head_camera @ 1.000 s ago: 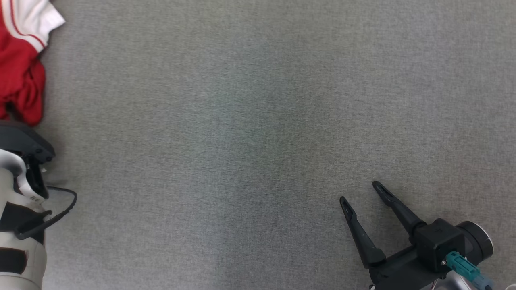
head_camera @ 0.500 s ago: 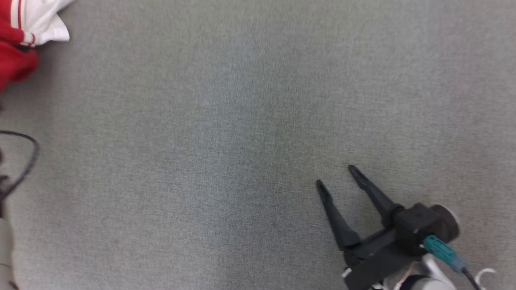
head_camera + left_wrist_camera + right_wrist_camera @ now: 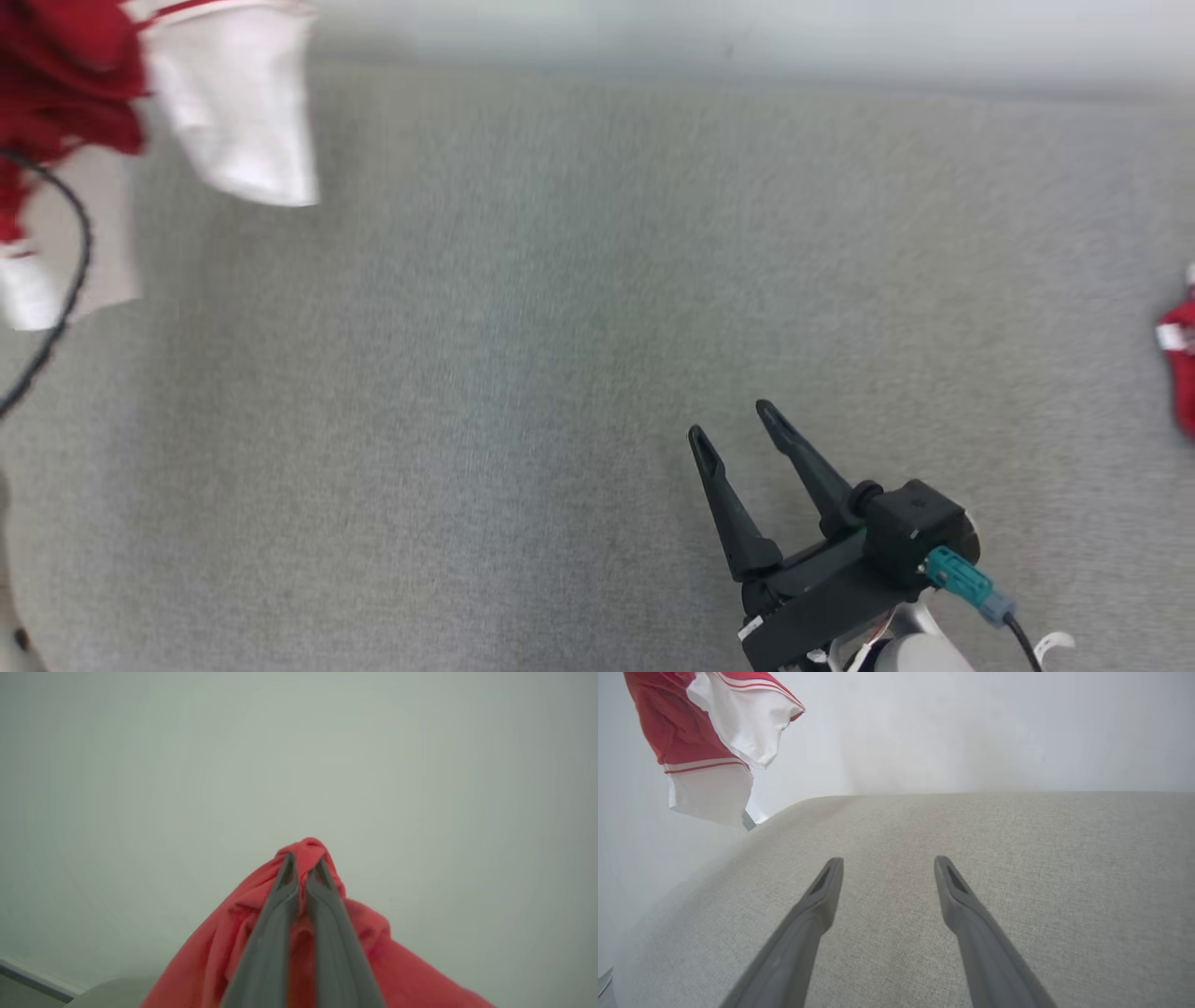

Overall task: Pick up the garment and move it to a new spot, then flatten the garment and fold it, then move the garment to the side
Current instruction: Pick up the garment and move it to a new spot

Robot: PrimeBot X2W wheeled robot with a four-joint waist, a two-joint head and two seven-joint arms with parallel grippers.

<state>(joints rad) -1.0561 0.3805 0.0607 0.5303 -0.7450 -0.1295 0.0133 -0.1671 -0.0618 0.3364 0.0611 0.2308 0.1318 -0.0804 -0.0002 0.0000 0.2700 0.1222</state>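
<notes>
**Left pincer clamps the garment clear of the bench**

In the left wrist view the left pincer (image 3: 303, 861) has its two dark fingers (image 3: 268, 933) drawn nearly together. A bunched fold of red cloth is squeezed between the tips and pokes out just past them. The garment (image 3: 205, 952) spills away from that grip on both sides of the fingers, toward the bottom edge of the view, against a plain pale wall (image 3: 397, 765).

The right pincer (image 3: 730, 421) sits at the lower right of the head view. Its fingers are spread wide with nothing between them, and the tips point up and slightly left over the grey fabric-covered bench (image 3: 523, 355). A teal connector (image 3: 952, 571) sticks out from its black body. The right wrist view shows bare bench surface beneath the wide gap.

In that wrist view the garment hangs in the air at the upper left, beyond the bench's rounded far corner. It has a red body, white panels and thin red stripes near the white hems. Whether its lowest hem touches the bench edge cannot be told. In the head view it is blurred at the upper left corner, well apart from the right pincer, with a thin black cable (image 3: 86, 238) looping in front of it. At the right edge of the head view a small red item (image 3: 1182, 369) lies on the bench.
</notes>
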